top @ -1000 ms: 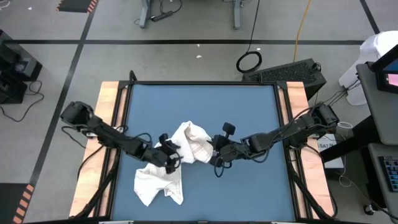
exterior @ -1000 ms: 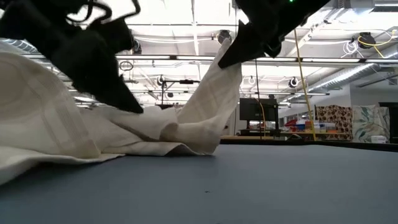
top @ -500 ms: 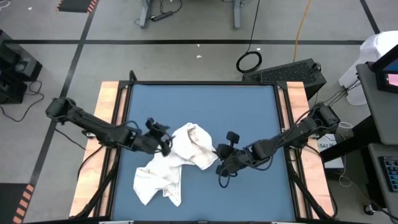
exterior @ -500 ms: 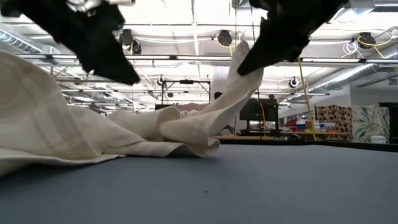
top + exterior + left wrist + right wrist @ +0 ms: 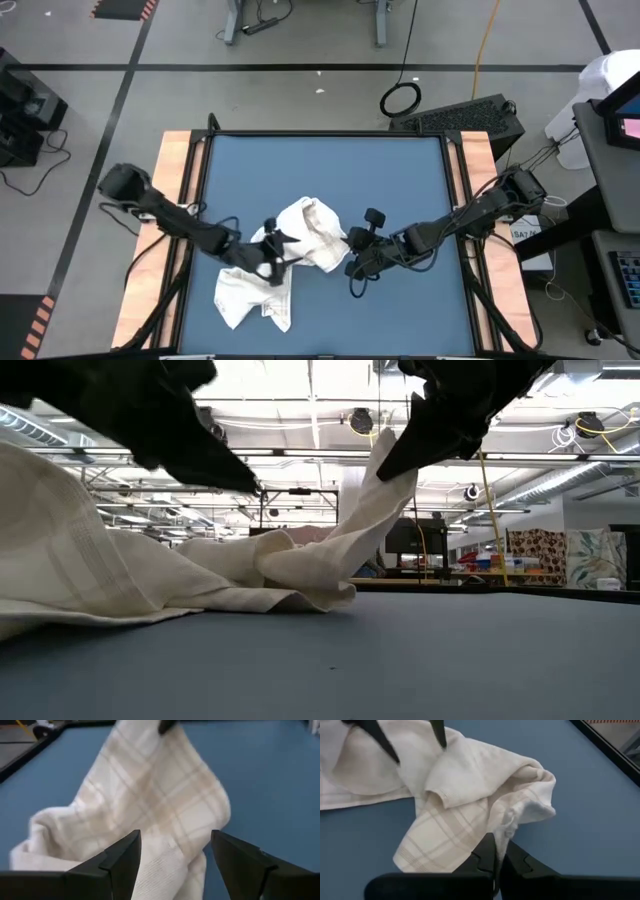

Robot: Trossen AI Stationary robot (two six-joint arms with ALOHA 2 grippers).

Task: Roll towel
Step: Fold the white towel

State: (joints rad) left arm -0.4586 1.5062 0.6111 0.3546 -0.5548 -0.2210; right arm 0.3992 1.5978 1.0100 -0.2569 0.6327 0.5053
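Both arms reach low across the blue desk (image 5: 320,170). The left end effector (image 5: 275,255) gapes over the crumpled white plaid cloth towel (image 5: 300,235); the right end effector (image 5: 352,265) pinches its lifted edge.

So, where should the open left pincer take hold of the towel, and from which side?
The towel lies crumpled, one edge lifted by the shut right pincer. The left pincer is probably best on the raised part near the middle, beside the right pincer's hold, approaching from the table's left: there the cloth is held up off the table.
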